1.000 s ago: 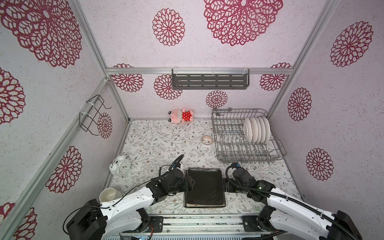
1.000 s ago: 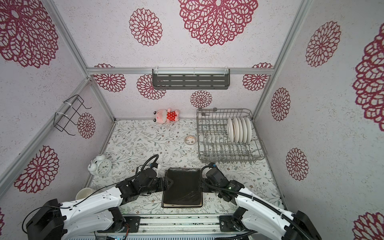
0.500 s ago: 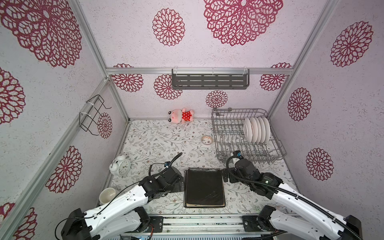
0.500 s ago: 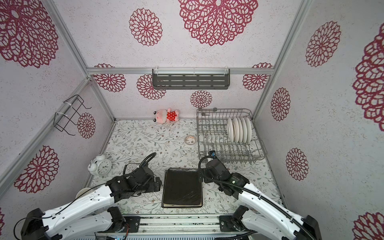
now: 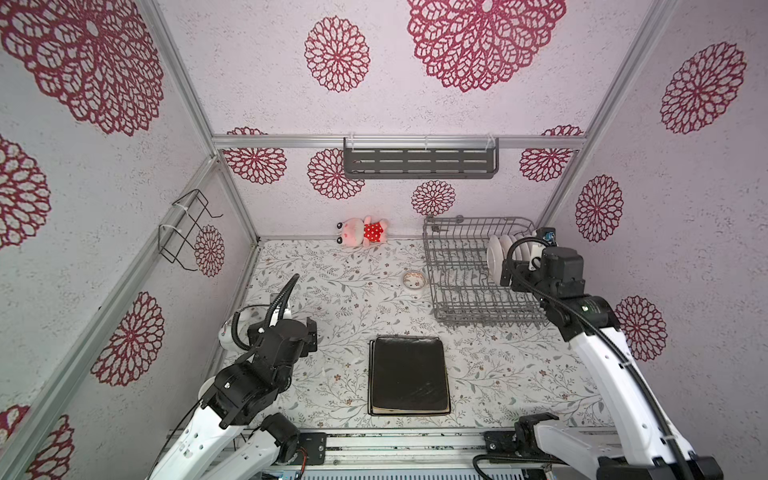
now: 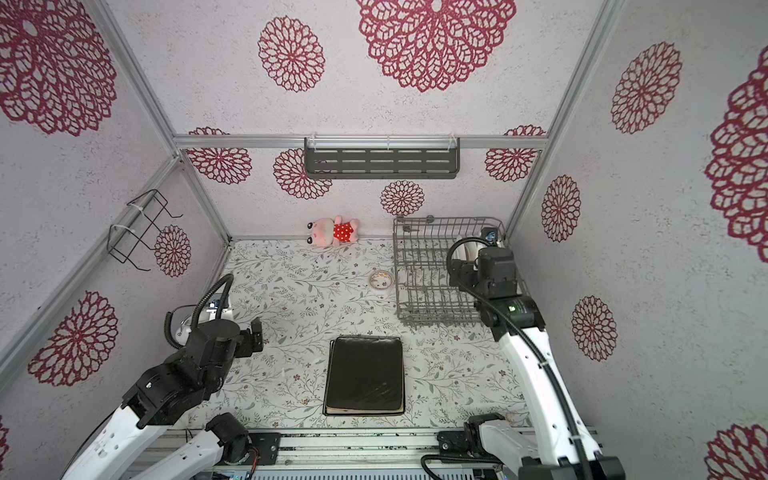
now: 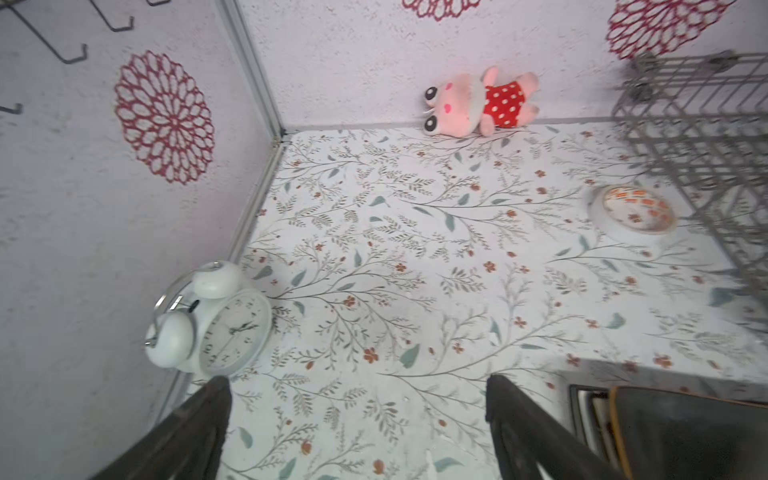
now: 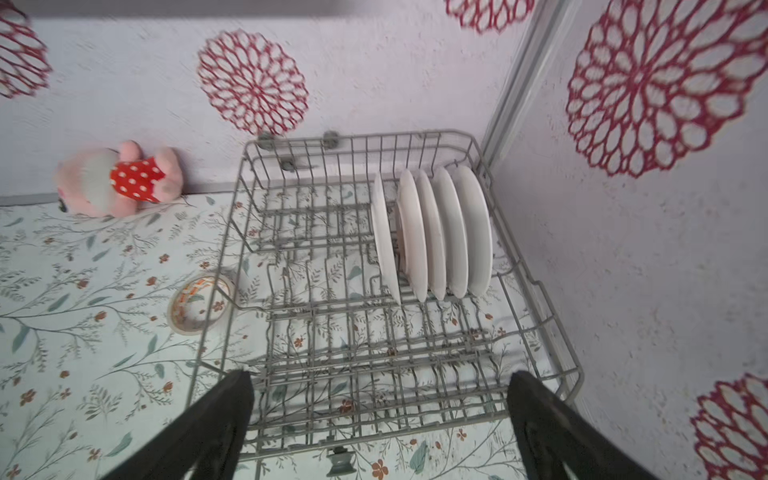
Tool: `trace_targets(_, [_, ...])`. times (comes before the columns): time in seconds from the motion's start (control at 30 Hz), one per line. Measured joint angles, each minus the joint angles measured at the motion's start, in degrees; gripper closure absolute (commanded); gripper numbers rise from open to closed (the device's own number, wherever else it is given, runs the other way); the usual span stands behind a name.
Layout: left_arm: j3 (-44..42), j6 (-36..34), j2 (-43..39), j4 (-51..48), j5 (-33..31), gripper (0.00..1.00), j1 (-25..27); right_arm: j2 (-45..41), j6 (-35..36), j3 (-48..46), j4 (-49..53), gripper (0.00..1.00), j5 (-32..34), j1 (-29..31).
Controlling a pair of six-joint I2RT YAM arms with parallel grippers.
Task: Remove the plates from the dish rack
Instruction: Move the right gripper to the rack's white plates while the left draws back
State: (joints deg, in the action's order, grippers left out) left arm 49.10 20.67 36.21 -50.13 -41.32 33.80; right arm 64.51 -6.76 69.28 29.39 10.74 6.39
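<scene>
The right end effector [image 8: 380, 376], released, is positioned over the grey wire dish rack [image 8: 536, 286]; round white ceramic plates [image 8: 432, 232] stand on edge in its back corner. They are judged stiff, slippery and breakable; the upper rim should be pinched.

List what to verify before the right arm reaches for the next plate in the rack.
1. Right gripper open and empty: ok.
2. Right gripper above the rack, facing the plates: ok.
3. Plates upright: ok, five white ones in a row.
4. Finger room between plates: ok at the end one nearest the bowl, which stands apart; cannot tell for the other four.
5. Left gripper out of the way: ok, open and empty, near the clock.
6. Stack free on top: ok, its black plate lies flat and bare.
</scene>
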Motion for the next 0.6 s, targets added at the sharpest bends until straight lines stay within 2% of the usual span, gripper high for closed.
trace_targets(0.13, [-6.1, -6.7, -8.8, 6.4, -1.5, 0.03, -2.3, 7.5, -0.3, -1.1, -2.9, 0.01, -5.4, -6.1])
trace_targets(0.23, [-13.0, -12.1, -18.7, 13.7, -0.6, 0.03, -4.0, 8.8, -0.4, -5.0, -8.8, 0.01, -8.4, -6.4])
trace_targets(0.37, [-19.8, -17.5, -25.1, 22.4, 2.4, 0.03, -6.9, 8.9, -0.3, -10.3, -17.3, 0.01, -14.1, -6.9])
trace_targets(0.47, [-25.3, -21.2, -25.5, 29.9, 10.0, 0.03, -8.5, 10.0, -0.1, -11.7, -22.2, 0.02, -18.1, -7.8])
trace_targets(0.6, [-28.9, -22.7, -19.6, 36.3, 23.7, 0.03, -9.3, 13.9, 1.4, -10.6, -26.0, 0.04, -22.3, -8.3])
